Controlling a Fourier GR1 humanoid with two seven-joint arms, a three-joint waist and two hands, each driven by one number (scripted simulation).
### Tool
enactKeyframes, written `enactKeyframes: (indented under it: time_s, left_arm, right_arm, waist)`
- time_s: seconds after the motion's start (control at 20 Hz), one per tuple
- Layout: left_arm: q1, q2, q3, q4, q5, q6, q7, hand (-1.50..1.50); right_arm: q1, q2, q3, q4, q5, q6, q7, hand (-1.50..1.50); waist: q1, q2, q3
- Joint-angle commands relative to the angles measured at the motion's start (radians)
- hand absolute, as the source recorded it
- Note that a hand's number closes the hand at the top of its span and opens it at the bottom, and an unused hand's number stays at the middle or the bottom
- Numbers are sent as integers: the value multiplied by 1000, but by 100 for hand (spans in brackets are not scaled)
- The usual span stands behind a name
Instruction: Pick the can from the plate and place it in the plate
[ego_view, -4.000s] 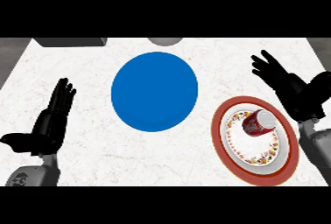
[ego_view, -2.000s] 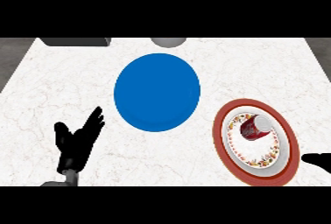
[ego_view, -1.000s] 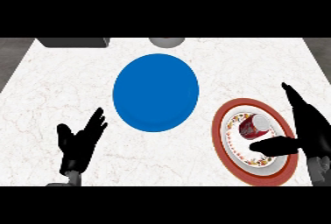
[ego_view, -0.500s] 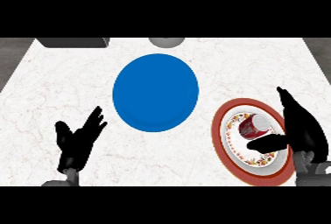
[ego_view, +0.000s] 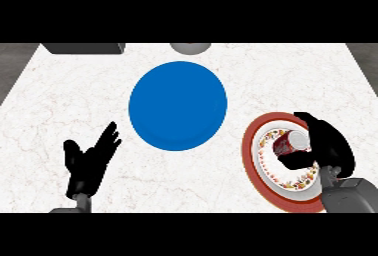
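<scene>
A dark red can (ego_view: 285, 145) stands upright on the red-rimmed patterned plate (ego_view: 249, 150) at the right of the head view. My right hand (ego_view: 332, 148) is at the can's right side, fingers curving round its far side and the thumb at its near side. The can rests on the plate. A plain blue plate (ego_view: 177, 105) sits at the middle of the counter, holding nothing. My left hand (ego_view: 86, 167) rests open at the lower left, fingers up, away from both plates.
A dark grey box (ego_view: 81, 48) stands at the counter's far left edge. A grey round object (ego_view: 190, 47) sits at the far edge behind the blue plate. White marbled counter (ego_view: 59, 100) spreads between my left hand and the blue plate.
My right hand came in from the lower right, reached the can, and its fingers have bent from straight to curved round it. The left hand has hardly moved over the last second.
</scene>
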Motion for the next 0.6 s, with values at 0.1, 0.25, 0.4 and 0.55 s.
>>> enactKeyframes:
  time_s: [0.1, 0.25, 0.4, 0.55]
  left_arm:
    - [-73, -24, -3, 29, -32, 34, 52, 0]
    - [22, -17, -14, -43, -23, -3, 32, 0]
    - [50, -1, -6, -122, -2, -11, 95, 0]
    - [16, -41, -22, -51, -35, 18, 38, 0]
  right_arm:
    - [-32, -14, -29, 60, 45, 70, -109, 150]
    - [-20, 31, -32, 102, 116, 59, -140, 150]
    - [23, 70, 14, 40, 200, 4, -110, 150]
    - [60, 16, -20, -45, 239, -25, -147, 150]
  waist:
    - [-3, 2, -2]
    - [0, 1, -2]
    - [0, 0, -1]
    - [-5, 0, -2]
